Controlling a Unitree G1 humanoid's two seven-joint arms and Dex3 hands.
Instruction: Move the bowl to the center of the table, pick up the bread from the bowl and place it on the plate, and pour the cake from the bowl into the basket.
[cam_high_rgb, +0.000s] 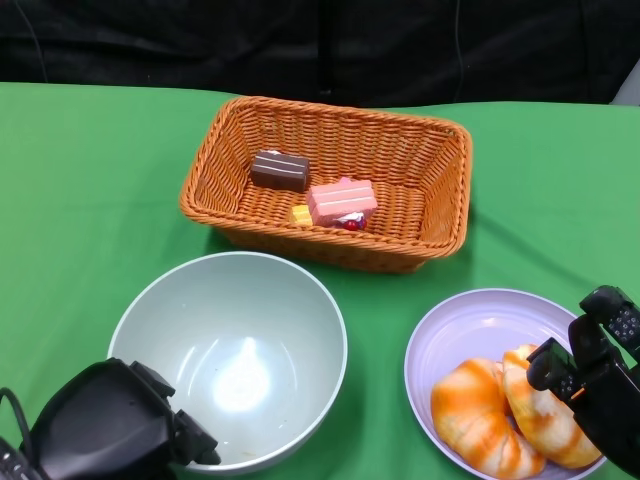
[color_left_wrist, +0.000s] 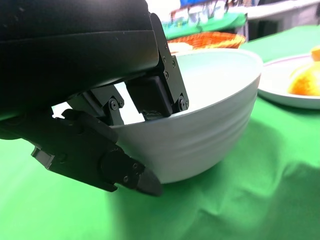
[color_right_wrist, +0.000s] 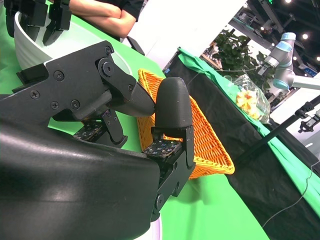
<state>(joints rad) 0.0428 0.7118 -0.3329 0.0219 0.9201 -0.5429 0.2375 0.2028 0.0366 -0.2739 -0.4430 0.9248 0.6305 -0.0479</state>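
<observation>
Pale green round bowl (cam_high_rgb: 228, 360) sits upright on the green tabletop (cam_high_rgb: 80, 190), toward the near edge, left of middle; nothing inside it. Left hand (cam_high_rgb: 120, 425) is open around the bowl's near rim: fingers (color_left_wrist: 155, 95) inside the wall, thumb outside. Just right of the bowl, near the near-right corner, a lavender round plate (cam_high_rgb: 465, 330) carries two orange-and-white striped bread pieces (cam_high_rgb: 510, 415) side by side. Right hand (cam_high_rgb: 595, 375) hovers at the plate's right rim, over the bread, fingers (color_right_wrist: 172, 107) apart and holding nothing. Behind bowl and plate, toward the far edge, an orange rectangular wicker basket (cam_high_rgb: 330, 130) holds a brown chocolate cake slice (cam_high_rgb: 279, 170), a pink layered cake slice (cam_high_rgb: 342, 201), and a small yellow piece (cam_high_rgb: 301, 214) tucked beside the pink one.
</observation>
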